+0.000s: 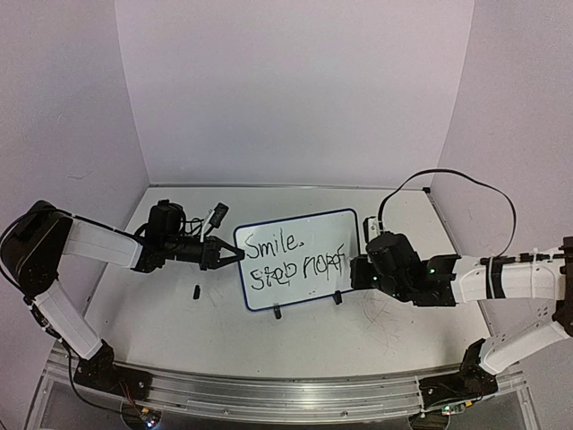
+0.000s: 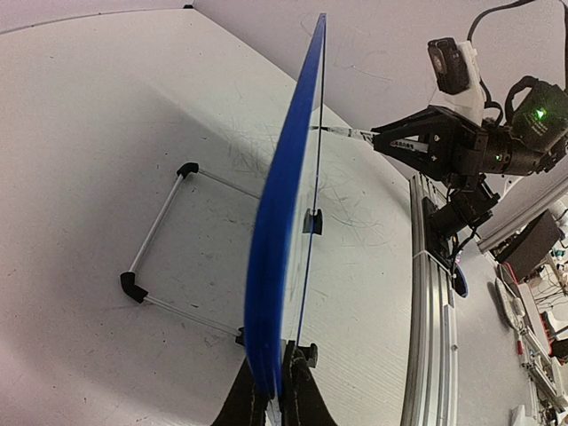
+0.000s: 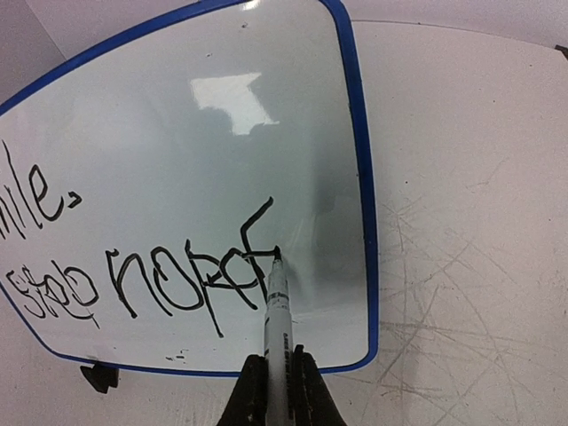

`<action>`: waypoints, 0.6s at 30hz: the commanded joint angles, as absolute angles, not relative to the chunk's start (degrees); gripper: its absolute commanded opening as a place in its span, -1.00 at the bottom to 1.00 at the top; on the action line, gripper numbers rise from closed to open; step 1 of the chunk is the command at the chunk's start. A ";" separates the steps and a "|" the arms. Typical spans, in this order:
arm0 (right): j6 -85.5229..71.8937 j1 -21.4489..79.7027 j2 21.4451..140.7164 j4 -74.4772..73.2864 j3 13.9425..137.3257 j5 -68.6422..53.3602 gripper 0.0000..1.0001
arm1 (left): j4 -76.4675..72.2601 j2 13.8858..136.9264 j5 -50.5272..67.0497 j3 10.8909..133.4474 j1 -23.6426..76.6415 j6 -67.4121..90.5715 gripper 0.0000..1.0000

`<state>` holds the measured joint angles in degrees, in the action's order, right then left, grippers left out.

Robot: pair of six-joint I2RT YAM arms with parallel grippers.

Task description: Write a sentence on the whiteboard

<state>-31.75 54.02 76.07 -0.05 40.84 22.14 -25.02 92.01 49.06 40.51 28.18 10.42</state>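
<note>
Ana: Closest in the right wrist view, the right gripper has both fingers clamped on the marker. The barrel points straight ahead, running away from the fingers.

Ben: And the tip?

Ana: Pressed to the whiteboard, right at the last stroke of the sentence. That reads "Smile." above and something like "Stop hopef" below.

Ben: So where does the next letter go?

Ana: My guess is to the right of the tip, across the bare strip between it and the blue rim. That strip looks narrow, so the remaining letters would have to be tight, or the tip could run off the edge.

Ben: Who steadies the board?

Ana: The left gripper, closed on the board's edge opposite the writing hand. From its wrist the board stands edge-on directly ahead, upright, with its wire stand off to the left on the table.

Ben: Which arm does the work, then?

Ana: The right one, I'd say. It alone carries the marker, and it sits at the unfinished end of the line.
</note>
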 commanded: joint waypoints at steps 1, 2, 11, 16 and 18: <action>-32.22 53.87 77.22 0.67 41.62 23.99 -1.00 | -20.48 93.48 42.00 41.40 28.19 7.03 -1.00; -32.17 53.85 77.36 0.59 41.68 23.95 -1.00 | -20.48 93.46 42.00 41.38 28.18 7.03 -1.00; -32.39 53.88 77.54 -0.75 41.09 22.63 -1.00 | -20.48 93.63 42.01 41.41 28.21 6.94 -1.00; -33.25 53.84 77.24 -2.41 40.13 21.37 -1.00 | -20.47 93.61 41.94 41.32 28.17 6.94 -1.00; -33.47 53.86 76.92 -2.66 39.61 21.03 -1.00 | -20.47 93.68 41.92 41.28 28.21 6.94 -1.00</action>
<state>-32.26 54.04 77.03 -1.15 40.71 21.49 -24.82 92.01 49.06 40.70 28.18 10.41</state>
